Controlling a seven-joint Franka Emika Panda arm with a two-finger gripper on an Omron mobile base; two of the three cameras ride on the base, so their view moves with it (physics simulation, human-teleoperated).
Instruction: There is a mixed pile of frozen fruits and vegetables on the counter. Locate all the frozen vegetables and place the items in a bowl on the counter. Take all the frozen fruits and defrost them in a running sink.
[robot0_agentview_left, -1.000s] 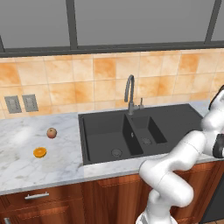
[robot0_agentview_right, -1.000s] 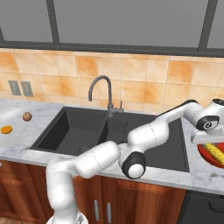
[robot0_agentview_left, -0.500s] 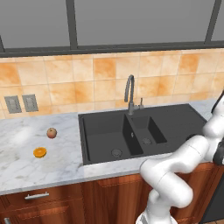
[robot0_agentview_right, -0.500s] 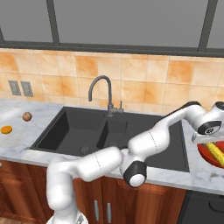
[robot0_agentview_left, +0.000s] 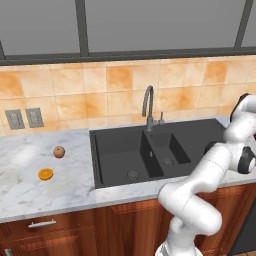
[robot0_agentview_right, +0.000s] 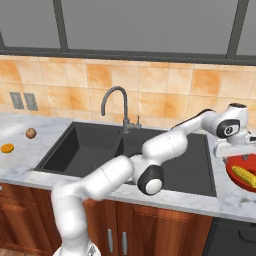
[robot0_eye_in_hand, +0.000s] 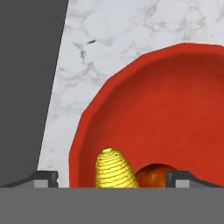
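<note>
The end effector hangs over the red bowl at the right end of the desk, just past the right rim of the black sink. Its two finger tips stand wide apart at either side of the hand view and grip nothing. Between them, down in the bowl, lies the yellow corn cob, its green end pointing away from the hand, and touching its side is the dark red tomato-like ball. In the right base view the cob lies in the bowl right under the hand. Well apart from all this, near the left end of the desk, the reddish-tan round fruit sits toward the tiled wall and the orange half closer to the front edge.
</note>
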